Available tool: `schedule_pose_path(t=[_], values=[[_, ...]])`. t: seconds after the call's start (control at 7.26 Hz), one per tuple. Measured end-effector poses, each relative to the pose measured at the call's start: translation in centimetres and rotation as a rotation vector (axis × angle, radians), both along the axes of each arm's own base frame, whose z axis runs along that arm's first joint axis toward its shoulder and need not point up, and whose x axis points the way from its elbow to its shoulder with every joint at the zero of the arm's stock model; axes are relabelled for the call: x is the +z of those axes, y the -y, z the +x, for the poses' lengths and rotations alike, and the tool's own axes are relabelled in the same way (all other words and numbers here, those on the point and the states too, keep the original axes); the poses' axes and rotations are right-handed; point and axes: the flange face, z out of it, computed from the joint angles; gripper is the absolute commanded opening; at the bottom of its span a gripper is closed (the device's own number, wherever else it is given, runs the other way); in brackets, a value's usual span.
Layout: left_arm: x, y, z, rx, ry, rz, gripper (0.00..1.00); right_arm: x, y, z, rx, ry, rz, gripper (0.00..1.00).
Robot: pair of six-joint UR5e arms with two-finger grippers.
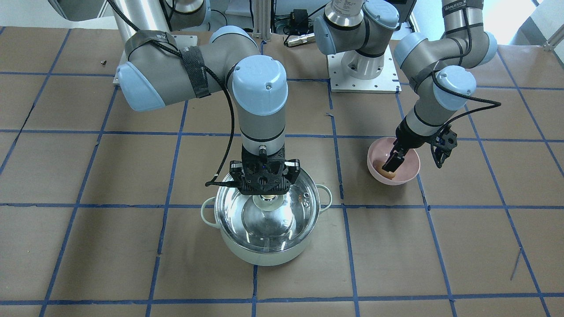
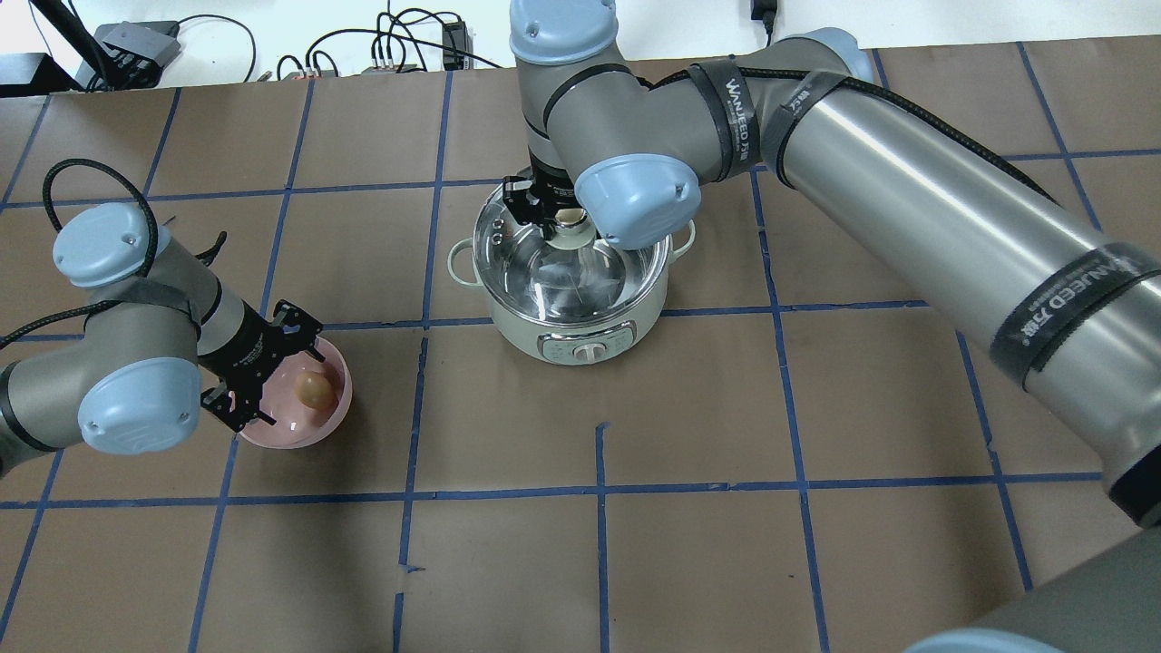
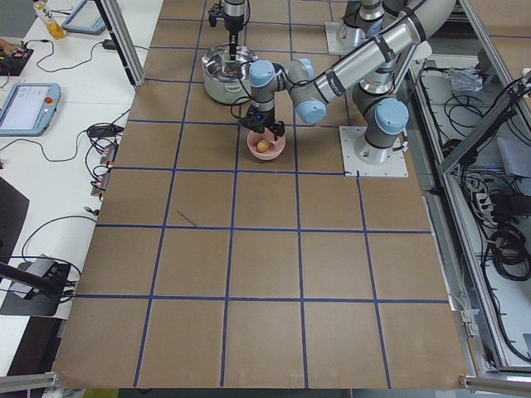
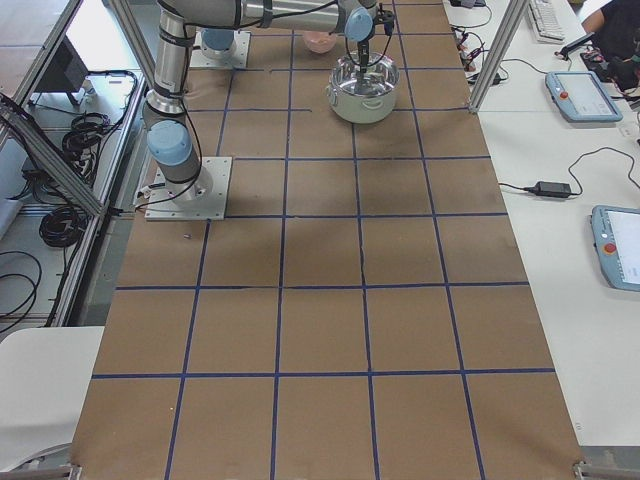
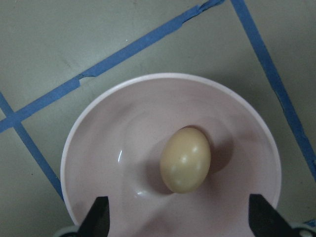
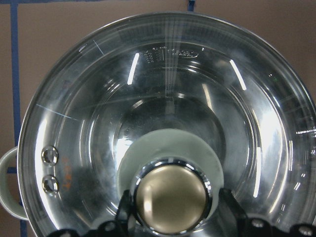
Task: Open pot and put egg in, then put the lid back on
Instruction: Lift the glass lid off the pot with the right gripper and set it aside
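Pointing straight down, the right gripper (image 6: 174, 211) stands over the lid (image 6: 148, 84), its jaws narrow and its two fingers pinching the round knob (image 6: 171, 197) from both sides. The lid lies on the pot (image 1: 264, 255) and covers its whole mouth, and the shiny inside shows through the glass. Two small vent rings (image 6: 49, 155) sit near the lid's rim. The pot stands near the middle of the table (image 2: 726, 453).

To the left of the pot and nearer the robot, the egg (image 5: 185, 159) lies on its side at the bottom of a pink bowl (image 5: 123, 123), well apart from the pot. The left gripper (image 5: 181, 218) hangs straight down over this bowl with its jaws wide. Its two fingertips stand far apart by the bowl's near rim and touch nothing. The egg lies just ahead of the gap between them, free of both fingers.
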Motion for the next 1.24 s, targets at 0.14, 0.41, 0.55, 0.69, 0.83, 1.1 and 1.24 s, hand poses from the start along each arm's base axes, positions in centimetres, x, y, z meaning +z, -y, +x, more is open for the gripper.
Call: schedule_pose_path(t=[0.14,0.41,0.55,0.69,0.83,1.1,1.24], values=[[-0.2,-0.2,0.1,-0.017,0.000,-0.002,0.99,-0.1,0.2,0.1,0.000,0.002,-0.006,0.65],[-0.4,-0.3,0.3,-0.023,-0.003,-0.001,0.99,-0.1,0.6,0.2,0.000,0.002,-0.015,0.72],[-0.4,-0.3,0.4,-0.024,-0.005,-0.002,0.99,0.0,0.7,0.2,-0.001,0.004,-0.019,0.72],[-0.5,-0.3,0.4,-0.025,-0.007,-0.002,0.99,0.4,0.8,0.3,-0.004,0.011,-0.025,0.75],[-0.6,-0.2,0.4,-0.027,-0.010,-0.001,0.99,0.9,0.9,0.4,-0.005,0.019,-0.032,0.75],[-1.2,0.0,0.4,-0.029,-0.021,0.000,0.99,1.1,0.9,0.4,-0.005,0.017,-0.036,0.57],[-1.5,0.1,0.3,-0.038,-0.028,0.001,0.99,1.0,0.9,0.3,-0.004,0.014,-0.036,0.51]])
